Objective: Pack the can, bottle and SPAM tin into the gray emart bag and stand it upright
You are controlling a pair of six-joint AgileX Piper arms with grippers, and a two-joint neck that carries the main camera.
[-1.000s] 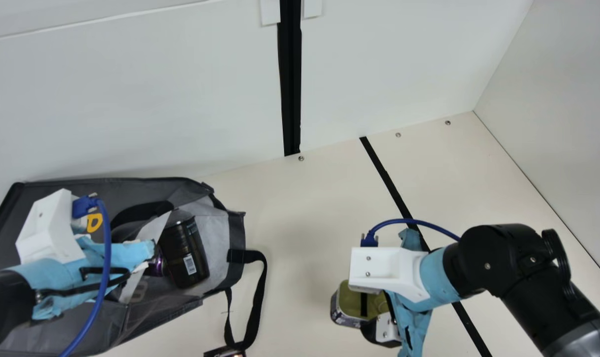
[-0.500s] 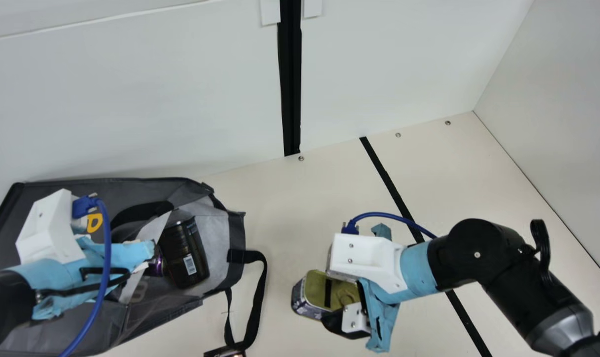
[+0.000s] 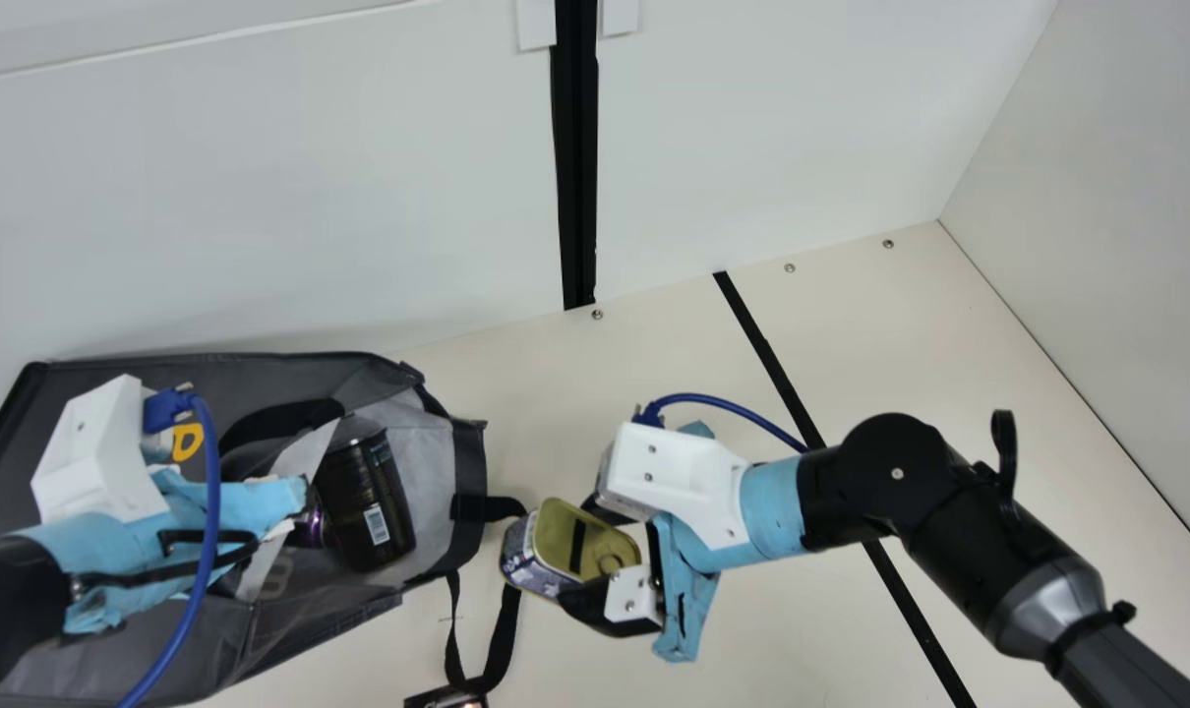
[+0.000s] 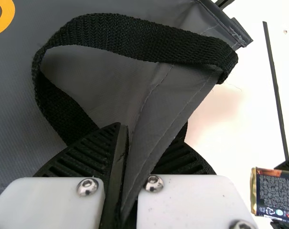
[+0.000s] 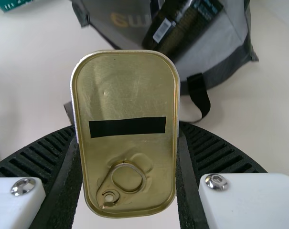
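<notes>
My left gripper (image 3: 275,497) is at the gray bag (image 3: 469,462), which lies on its side with its mouth to the right. In the left wrist view, my left gripper (image 4: 123,167) is shut on a fold of the bag's rim (image 4: 168,109). Inside the mouth rests a dark cylinder with a barcode (image 3: 364,506), a shiny purple piece (image 3: 310,526) beside it. Just outside the mouth, my right gripper (image 3: 600,556) holds the SPAM tin (image 3: 556,536) above the table. The right wrist view has the tin's ring-pull face (image 5: 127,95) between the fingers of my right gripper (image 5: 130,143).
A black strap handle (image 3: 505,629) trails from the bag mouth below the tin. A small dark object (image 3: 446,698) is at the main view's bottom edge. White walls stand behind the table (image 3: 851,324). The right wrist view includes a teal item (image 5: 10,4).
My right arm has moved left with the tin, from mid-table to right beside the bag's mouth, and the tin has turned slightly. My left arm and the bag have kept still.
</notes>
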